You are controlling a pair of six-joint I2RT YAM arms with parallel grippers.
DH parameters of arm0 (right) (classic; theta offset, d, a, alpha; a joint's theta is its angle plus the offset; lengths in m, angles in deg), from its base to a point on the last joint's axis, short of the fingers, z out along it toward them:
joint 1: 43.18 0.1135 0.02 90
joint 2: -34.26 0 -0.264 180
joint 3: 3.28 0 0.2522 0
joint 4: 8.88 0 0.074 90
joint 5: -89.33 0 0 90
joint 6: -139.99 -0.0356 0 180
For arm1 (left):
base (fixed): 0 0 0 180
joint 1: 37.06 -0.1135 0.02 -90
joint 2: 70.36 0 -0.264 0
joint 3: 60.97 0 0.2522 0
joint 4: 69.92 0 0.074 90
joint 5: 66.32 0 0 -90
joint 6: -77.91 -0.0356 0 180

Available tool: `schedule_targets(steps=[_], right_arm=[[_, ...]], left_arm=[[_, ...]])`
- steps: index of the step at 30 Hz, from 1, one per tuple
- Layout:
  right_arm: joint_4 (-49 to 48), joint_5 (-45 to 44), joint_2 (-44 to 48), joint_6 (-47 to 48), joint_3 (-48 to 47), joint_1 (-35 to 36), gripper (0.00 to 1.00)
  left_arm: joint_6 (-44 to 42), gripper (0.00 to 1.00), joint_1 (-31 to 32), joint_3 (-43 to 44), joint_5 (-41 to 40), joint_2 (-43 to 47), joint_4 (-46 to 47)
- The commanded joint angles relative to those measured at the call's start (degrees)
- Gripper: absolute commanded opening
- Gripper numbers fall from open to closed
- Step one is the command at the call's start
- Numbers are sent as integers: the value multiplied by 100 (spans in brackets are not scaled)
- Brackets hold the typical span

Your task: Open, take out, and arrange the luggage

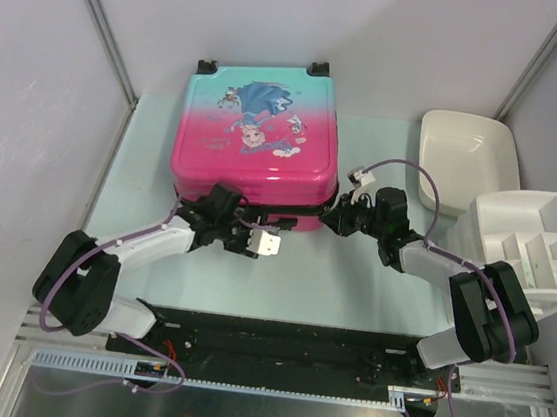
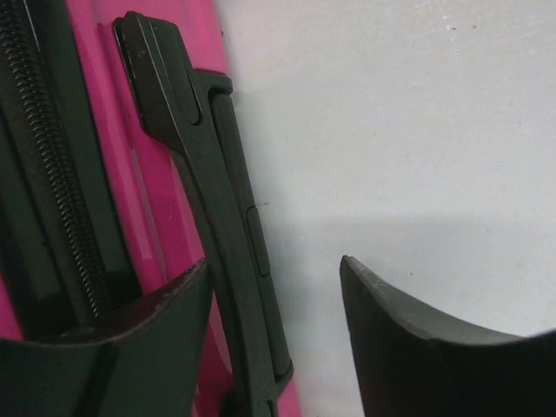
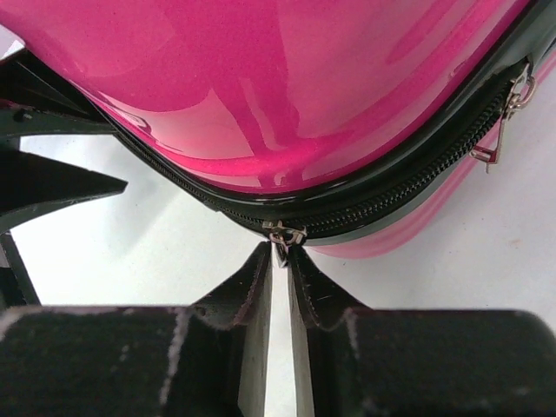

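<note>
Luggage (image 1: 257, 136) lies flat and zipped, far-centre on the table (image 1: 350, 287), its near edge partly hidden by the arms. The left gripper (image 2: 274, 262) stands spread astride the handle (image 2: 208, 200). The right gripper (image 3: 280, 252) is nearly closed at the zipper pull (image 3: 284, 234), its hold unclear.

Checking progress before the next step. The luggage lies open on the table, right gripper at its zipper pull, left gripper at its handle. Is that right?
Not open: the luggage lies closed and flat on the table, as the top external view shows. The right gripper is at its zipper pull and the left gripper at its handle.
</note>
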Motion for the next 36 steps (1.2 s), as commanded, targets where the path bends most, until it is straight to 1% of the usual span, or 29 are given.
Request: schedule_targets(steps=[1, 2, 4, 5, 7, 8, 10, 11, 13, 14, 15, 16, 17, 18, 20, 24, 28, 29, 32, 36], right_arm=[[-474, -333, 18, -133, 20, 60, 15], [-474, -377, 52, -142, 29, 69, 8], [-491, -491, 97, -160, 38, 51, 0], [-509, -526, 149, -177, 29, 25, 0], [-552, -509, 202, -300, 29, -71, 0], [-570, -483, 202, -422, 38, -176, 0], [-597, -447, 237, -459, 12, -274, 0], [-605, -439, 237, -467, 3, -309, 0], [-614, -421, 229, -406, -32, -440, 0], [-614, -412, 220, -397, -50, -493, 0], [-588, -360, 202, -380, -67, -624, 0], [-562, -325, 211, -362, -94, -704, 0], [-518, -289, 194, -353, -120, -792, 0], [-396, -272, 211, -344, -146, -949, 0], [-290, -210, 290, -353, -147, -1065, 0], [-87, -175, 369, -265, -147, -1100, 0], [-184, -315, 369, -344, -147, -820, 0], [-166, -324, 387, -379, -147, -654, 0], [324, -411, 545, -432, -129, -346, 0], [458, -517, 983, -599, 143, -265, 0]], left_arm=[[88, 60, 0, 168, -172, -344, 306], [114, 53, 0, 220, -190, -389, 297], [211, 44, 9, 265, -207, -494, 297], [246, 35, 9, 317, -199, -556, 288], [404, 25, 70, 361, -216, -618, 297], [483, 14, 114, 422, -216, -661, 297], [799, 6, 332, 519, -269, -705, 288], [931, 0, 421, 668, -286, -767, 305], [1492, 0, 701, 905, -418, -1056, 341], [1738, 0, 773, 1254, -436, -1188, 376], [2271, 0, 826, 1467, -445, -1529, 385], [2538, 0, 887, 1695, -462, -1680, 385], [2775, 0, 905, 2124, -454, -1821, 376], [3187, 0, 914, 2311, -436, -1953, 393], [3480, 0, 975, 2749, -436, -2226, 402], [3831, 0, 1186, 3016, -366, -2393, 534], [4236, 0, 1476, 3183, -331, -2437, 674], [4324, 0, 1503, 3244, -304, -2455, 675], [4701, 0, 1556, 3262, -295, -2446, 701], [4755, 0, 1556, 3052, -348, -2263, 815]])
